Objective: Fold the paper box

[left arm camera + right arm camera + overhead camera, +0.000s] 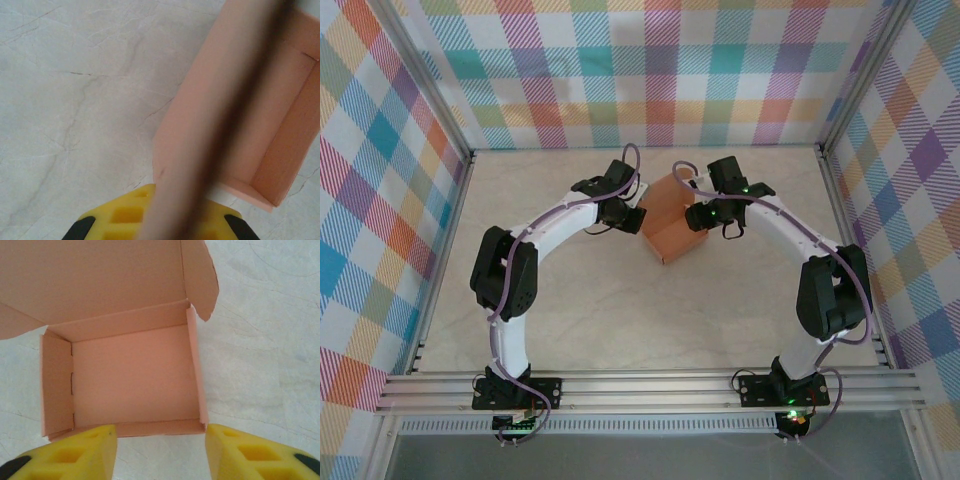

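Left wrist, blurred flap [215,125] crossing paper box [285,130]

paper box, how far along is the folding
Done: the salmon-orange card paper box has its tray walls standing. In hand: the right gripper is open by the near wall, and the left gripper is beside the box. Left: the lid stands open, its rounded flap untucked.

Legible text, labels, brand marks, numbers, signs: none found. Paper box [130,375]: plain salmon-orange card, with no print on the faces that show.
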Motion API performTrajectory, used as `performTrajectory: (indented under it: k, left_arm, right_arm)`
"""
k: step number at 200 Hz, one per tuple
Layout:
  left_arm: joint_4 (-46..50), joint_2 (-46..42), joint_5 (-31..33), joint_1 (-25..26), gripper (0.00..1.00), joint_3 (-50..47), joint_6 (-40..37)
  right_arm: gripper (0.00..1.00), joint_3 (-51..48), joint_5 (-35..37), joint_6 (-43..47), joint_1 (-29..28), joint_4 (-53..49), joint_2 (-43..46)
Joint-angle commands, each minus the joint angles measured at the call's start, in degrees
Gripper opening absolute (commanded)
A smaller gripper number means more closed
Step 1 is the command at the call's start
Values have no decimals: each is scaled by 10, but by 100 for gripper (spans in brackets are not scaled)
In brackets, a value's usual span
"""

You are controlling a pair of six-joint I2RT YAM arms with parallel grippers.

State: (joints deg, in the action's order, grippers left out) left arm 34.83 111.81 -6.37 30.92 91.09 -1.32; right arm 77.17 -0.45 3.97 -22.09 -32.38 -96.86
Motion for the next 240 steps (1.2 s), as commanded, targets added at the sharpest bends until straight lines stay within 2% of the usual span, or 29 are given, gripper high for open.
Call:
performTrajectory:
  k: [1,21,30,56,76,111,155,196,230,240]
  left_arm:
    - [33,7,-3,-4,6,20,-26]
    - [48,4,-25,-4,5,26,-61]
    - [58,2,-35,-5,0,29,-81]
    - [99,-3,-63,-7,0,40,-152]
    - [146,1,-103,-17,0,53,-202]
    - [181,-5,-163,-35,0,54,-261]
    - [212,12,-174,-43,0,70,-285]
    - [208,12,-183,-46,0,67,-292]
    - [211,12,-187,-45,0,67,-295]
    - [212,12,-188,-46,0,67,-295]
  right_arm:
    - [54,-6,7,12,5,22,16]
    - [60,-25,-2,12,10,51,38]
    - [61,-34,-14,12,13,62,51]
    - [63,-54,-45,32,15,75,82]
    - [62,-70,-57,50,18,78,97]
    - [58,-72,-128,79,23,56,98]
    - [51,-46,-170,128,22,-11,75]
    - [44,-40,-166,157,21,-42,60]
    - [32,-25,-131,165,21,-46,36]
    - [26,-19,-125,164,22,-48,28]
